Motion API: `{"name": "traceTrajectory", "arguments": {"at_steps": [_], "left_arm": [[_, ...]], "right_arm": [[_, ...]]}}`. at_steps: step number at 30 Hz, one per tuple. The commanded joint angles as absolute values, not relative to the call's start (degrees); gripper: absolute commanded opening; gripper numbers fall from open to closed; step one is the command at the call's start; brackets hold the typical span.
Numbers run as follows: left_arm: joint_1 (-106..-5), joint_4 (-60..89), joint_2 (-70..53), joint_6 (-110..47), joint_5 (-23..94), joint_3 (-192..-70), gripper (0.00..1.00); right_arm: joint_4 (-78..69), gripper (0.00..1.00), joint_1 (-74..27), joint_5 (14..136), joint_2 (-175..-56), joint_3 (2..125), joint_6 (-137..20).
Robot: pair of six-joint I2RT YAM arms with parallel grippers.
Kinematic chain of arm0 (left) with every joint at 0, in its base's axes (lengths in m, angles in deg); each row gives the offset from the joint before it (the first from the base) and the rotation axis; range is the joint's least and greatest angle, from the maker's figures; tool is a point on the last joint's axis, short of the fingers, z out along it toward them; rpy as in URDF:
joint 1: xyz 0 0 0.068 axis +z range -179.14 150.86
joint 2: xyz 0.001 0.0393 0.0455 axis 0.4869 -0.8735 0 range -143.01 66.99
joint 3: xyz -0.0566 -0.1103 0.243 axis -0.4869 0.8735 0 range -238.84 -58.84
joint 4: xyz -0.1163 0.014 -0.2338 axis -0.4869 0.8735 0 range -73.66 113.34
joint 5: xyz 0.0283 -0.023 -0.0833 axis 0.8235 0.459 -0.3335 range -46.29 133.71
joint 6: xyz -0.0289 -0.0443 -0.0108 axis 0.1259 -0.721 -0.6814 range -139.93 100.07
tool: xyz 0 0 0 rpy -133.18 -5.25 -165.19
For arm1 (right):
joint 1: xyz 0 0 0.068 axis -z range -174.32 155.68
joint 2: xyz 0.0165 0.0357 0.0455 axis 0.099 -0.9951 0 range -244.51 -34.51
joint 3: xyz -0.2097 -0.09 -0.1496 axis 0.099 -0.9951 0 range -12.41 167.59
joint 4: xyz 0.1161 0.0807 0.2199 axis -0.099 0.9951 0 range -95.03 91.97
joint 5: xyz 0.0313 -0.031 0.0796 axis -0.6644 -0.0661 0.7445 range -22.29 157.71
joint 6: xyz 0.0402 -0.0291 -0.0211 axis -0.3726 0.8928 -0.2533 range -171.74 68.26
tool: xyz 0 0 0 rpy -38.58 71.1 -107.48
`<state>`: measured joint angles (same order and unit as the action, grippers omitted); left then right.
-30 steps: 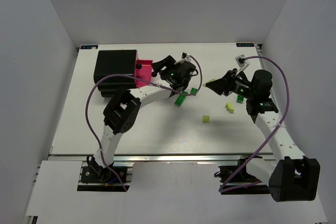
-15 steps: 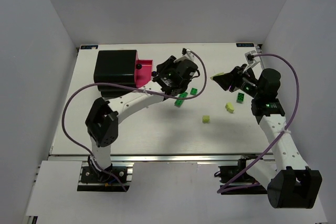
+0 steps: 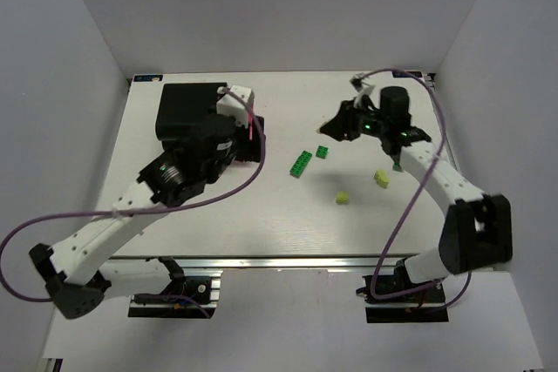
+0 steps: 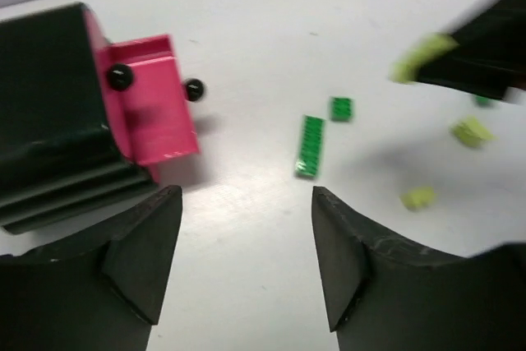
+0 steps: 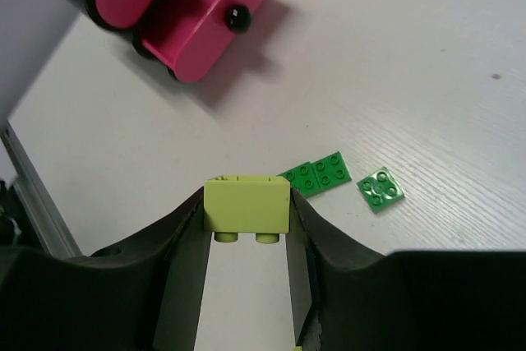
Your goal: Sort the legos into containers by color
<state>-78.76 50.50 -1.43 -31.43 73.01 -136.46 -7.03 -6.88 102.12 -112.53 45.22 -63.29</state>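
My right gripper [image 5: 246,228] is shut on a pale yellow brick [image 5: 246,207] and holds it above the table. It is just right of a green strip [image 3: 301,163] and a small green square [image 3: 323,152], which also show in the right wrist view, the strip [image 5: 319,174] and the square [image 5: 380,189]. My left gripper [image 4: 242,195] is open and empty, raised above the table near the black cabinet [image 3: 187,106]. Pink drawers [image 4: 152,96] with black knobs stick out of the cabinet's right side; one [image 5: 209,14] juts out further. No red brick shows.
Two more pale yellow bricks [image 3: 343,198] [image 3: 382,179] lie on the white table right of centre. My left arm covers most of the pink drawers in the top view. The grey walls stand close on both sides.
My left arm has pulled back from the green bricks toward the near left. My right gripper has carried the yellow brick left and farther away, toward the green bricks.
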Motion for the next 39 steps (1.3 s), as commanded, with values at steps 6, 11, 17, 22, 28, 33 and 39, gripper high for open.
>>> {"name": "traceTrajectory", "arguments": {"at_steps": [6,11,17,22,28,33,39], "left_arm": [[-78.9,51.5,17.8,-44.5,57.3,-125.1,0.81],[-78.9,54.2,23.4,-47.3,58.1,-122.9,0.82],[-78.9,56.2,28.9,-49.5,58.9,-120.9,0.83],[-78.9,57.6,29.2,-50.3,58.0,-119.7,0.84],[-78.9,54.8,30.5,-51.3,56.4,-116.4,0.84],[-78.9,50.8,28.8,-51.0,52.9,-113.3,0.79],[-79.4,38.5,24.4,-51.7,47.1,-107.8,0.13]], "right_arm": [[1.4,0.00,-23.9,94.3,-139.2,73.5,-52.0],[4.4,0.00,-28.6,92.1,-150.3,91.1,-50.2],[5.2,0.00,-32.6,89.1,-159.6,100.4,-49.5],[5.8,0.13,-34.0,87.0,-163.4,104.1,-48.0],[6.5,0.59,-33.9,86.7,-163.9,105.1,-47.5],[7.4,0.67,-33.6,87.6,-157.5,102.9,-47.8],[7.6,0.07,-28.9,79.1,-140.7,88.6,-54.8]]}}
